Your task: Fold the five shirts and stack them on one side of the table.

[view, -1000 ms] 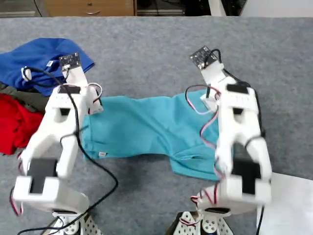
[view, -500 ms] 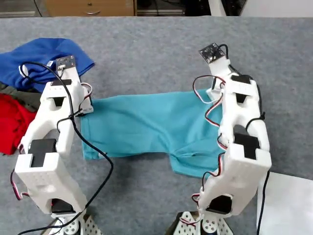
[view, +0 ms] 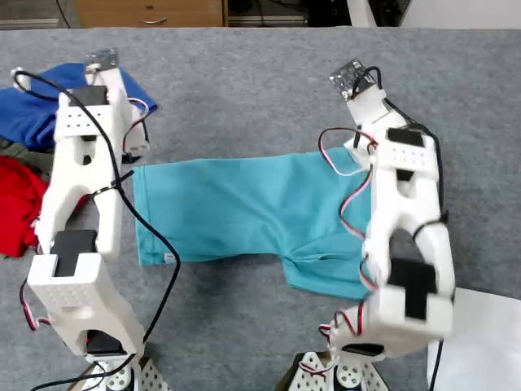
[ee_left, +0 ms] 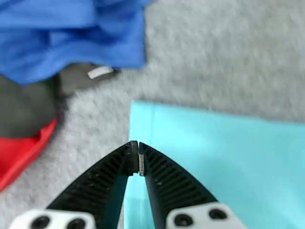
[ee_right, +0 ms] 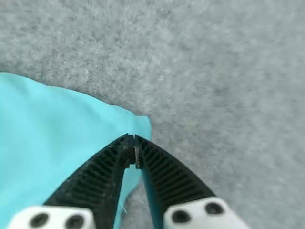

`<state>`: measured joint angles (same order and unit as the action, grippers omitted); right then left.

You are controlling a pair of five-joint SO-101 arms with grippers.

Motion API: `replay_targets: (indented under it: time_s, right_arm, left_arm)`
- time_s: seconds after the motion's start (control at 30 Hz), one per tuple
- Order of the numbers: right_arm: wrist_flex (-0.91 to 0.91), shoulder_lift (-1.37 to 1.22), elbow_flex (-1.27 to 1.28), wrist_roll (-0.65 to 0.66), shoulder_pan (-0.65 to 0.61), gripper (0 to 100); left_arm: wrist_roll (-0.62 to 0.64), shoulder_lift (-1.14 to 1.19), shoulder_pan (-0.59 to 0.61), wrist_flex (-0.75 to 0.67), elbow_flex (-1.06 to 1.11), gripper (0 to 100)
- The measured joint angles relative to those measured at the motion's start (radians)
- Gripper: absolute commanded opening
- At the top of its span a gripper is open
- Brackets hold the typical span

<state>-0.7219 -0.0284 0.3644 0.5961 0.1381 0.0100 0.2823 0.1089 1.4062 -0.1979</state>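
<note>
A teal shirt (view: 244, 212) lies spread across the middle of the grey table (view: 244, 73). My left gripper (ee_left: 134, 158) is shut, its tips just over the shirt's (ee_left: 214, 157) left edge, near a corner lying flat, with nothing seen between the fingers. My right gripper (ee_right: 132, 151) is also shut, hovering over the shirt's (ee_right: 57, 129) far right corner. In the high view, the left arm (view: 81, 163) stands at the shirt's left end and the right arm (view: 403, 195) at its right end. A blue shirt (view: 32, 106), a dark one (view: 12, 151) and a red one (view: 16, 204) are piled at the left.
A white sheet (view: 480, 342) lies at the front right corner. Cables (view: 163, 269) from the left arm trail over the shirt's front left part. Bare grey table stretches along the back and in front of the shirt.
The teal shirt's left edge lies about as it did before. Both arms have since swung up and back toward the far side, the left one most.
</note>
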Motion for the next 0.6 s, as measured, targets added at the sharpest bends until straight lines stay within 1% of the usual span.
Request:
replay_targets:
  time_s: [0.1,0.2,0.3,0.37,0.5,0.6]
  right_arm:
    - [0.0,0.121,0.061,0.0,0.0,0.4]
    - [-0.018,0.226,0.114,0.0,-0.002,0.4]
    - [-0.106,0.318,0.152,0.023,-0.011,0.4]
    - [-0.175,0.368,0.184,0.031,-0.044,0.4]
    - [-0.278,0.425,0.265,0.037,-0.121,0.4]
    - [-0.362,0.43,0.308,0.044,-0.164,0.4]
  left_arm:
    - [0.0,-0.003,-0.018,0.028,0.046,2]
    - [0.0,-0.077,-0.014,0.005,0.166,2]
    - [-0.014,-0.242,-0.012,-0.057,0.359,2]
    - [-0.038,-0.388,-0.012,-0.098,0.508,2]
    - [-0.046,-0.677,-0.005,-0.157,0.802,2]
    - [-0.046,-0.784,0.026,-0.226,0.98,2]
